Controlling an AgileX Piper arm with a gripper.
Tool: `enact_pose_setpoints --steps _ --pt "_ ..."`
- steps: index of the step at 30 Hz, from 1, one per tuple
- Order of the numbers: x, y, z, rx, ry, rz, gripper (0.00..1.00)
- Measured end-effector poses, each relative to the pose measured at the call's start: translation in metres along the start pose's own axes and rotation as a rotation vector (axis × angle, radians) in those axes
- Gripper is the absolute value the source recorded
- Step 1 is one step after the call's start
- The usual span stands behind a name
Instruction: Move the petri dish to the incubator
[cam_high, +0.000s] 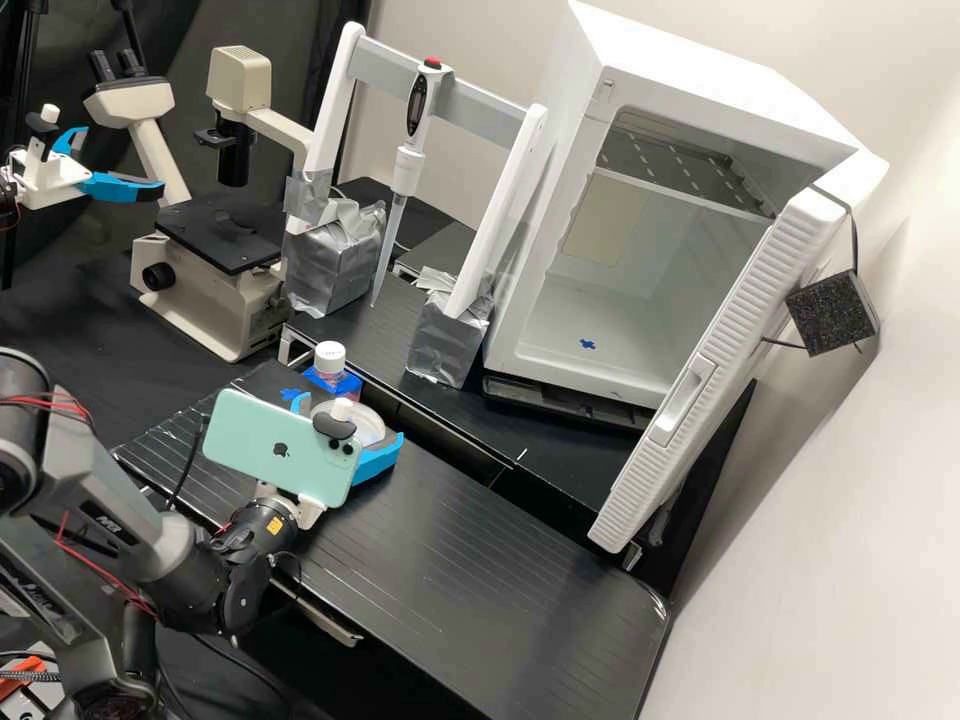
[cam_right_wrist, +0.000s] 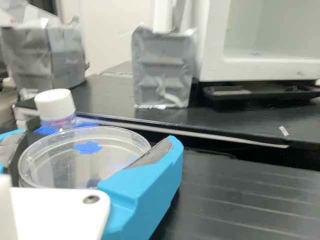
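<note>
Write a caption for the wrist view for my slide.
Petri dish between the blue fingers of the gripper, white-capped bottle beyond.

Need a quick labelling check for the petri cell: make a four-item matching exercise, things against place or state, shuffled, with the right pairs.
1. Petri dish
2. Pipette
3. Bottle
4. Incubator

A. Door open
B. White cap on
C. In the gripper
D. Tip down at the rack

Pairs: 1-C, 2-D, 3-B, 4-A
</note>
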Motion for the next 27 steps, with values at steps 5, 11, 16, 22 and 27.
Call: enact_pose_setpoints --steps 5,11,16,22,27 --pt "0.001 0.01 -0.003 0.051 -0.011 0.129 0.0" --pt "0.009 0.02 0.007 0.121 -0.062 0.23 0.0" --pt "0.04 0.049 0.024 0.121 -0.097 0.308 0.0" --pt "0.074 0.091 0.043 0.121 -0.115 0.463 0.0" --pt "0.109 0.118 0.049 0.118 -0.076 0.542 0.0"
